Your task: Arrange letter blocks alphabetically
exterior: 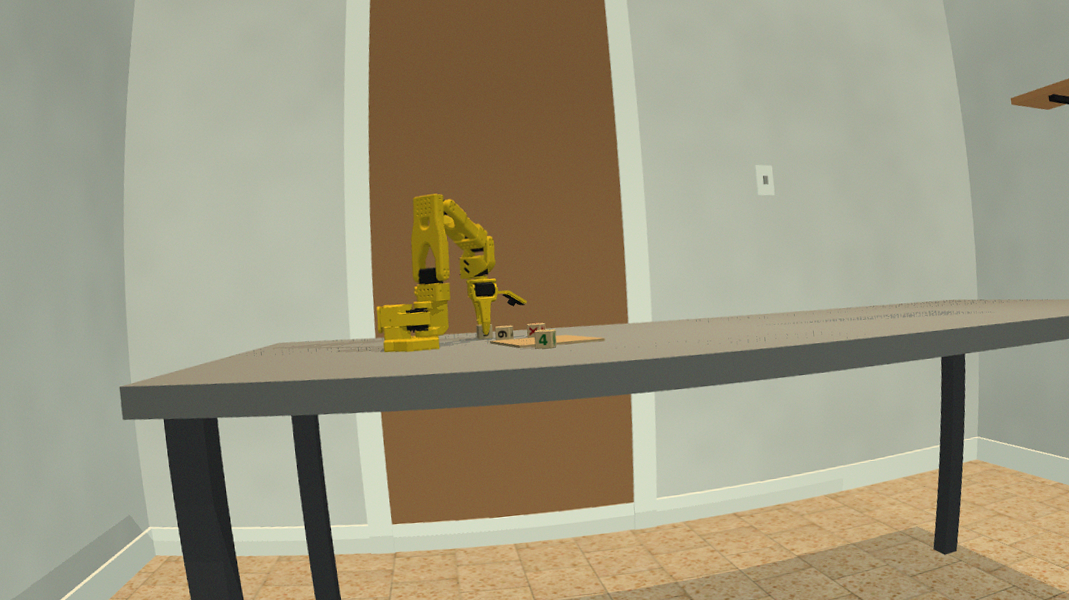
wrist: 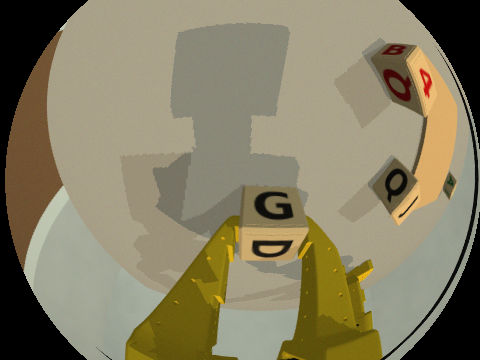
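My gripper (wrist: 270,248) is shut on a wooden block (wrist: 274,223) that shows a black G on one face and a black D on the face next to it. In the exterior view the gripper (exterior: 484,329) hangs low over the table, just left of the tan mat (exterior: 547,341). A block with red marks, B and Q among them (wrist: 403,76), and a block with a black Q (wrist: 398,190) sit at the mat's edge (wrist: 436,140). In the exterior view a block with a green 4 (exterior: 545,339) stands on the mat's near side. Whether the held block touches the table is unclear.
The arm's yellow base (exterior: 409,325) stands on the table left of the gripper. The table's front edge (exterior: 619,369) runs below the mat. A brown door (exterior: 501,211) is behind the table.
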You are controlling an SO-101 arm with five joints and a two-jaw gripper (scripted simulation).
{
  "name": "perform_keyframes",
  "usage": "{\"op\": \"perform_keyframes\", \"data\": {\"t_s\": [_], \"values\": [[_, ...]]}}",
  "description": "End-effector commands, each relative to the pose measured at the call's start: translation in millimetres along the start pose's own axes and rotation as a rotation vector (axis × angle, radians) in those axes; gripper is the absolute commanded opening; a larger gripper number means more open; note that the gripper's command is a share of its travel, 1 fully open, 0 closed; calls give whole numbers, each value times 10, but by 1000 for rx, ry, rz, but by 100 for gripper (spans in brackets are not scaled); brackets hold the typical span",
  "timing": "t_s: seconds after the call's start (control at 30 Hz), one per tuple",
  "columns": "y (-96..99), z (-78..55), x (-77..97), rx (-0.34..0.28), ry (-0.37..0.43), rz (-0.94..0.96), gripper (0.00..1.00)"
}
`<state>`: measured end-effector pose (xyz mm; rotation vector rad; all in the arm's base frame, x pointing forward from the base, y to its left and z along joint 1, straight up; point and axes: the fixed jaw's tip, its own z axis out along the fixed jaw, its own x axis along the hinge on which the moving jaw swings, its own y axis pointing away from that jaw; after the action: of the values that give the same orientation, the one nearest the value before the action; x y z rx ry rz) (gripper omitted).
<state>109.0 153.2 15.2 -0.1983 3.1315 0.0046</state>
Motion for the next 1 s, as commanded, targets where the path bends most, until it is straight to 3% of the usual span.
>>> {"op": "perform_keyframes", "data": {"t_s": [0.0,0.3,0.97], "values": [[62,-77,-48,-39,-37,-1,14],[62,-77,-48,-39,-37,-1,16],[62,-77,-48,-39,-37,-1,32]]}}
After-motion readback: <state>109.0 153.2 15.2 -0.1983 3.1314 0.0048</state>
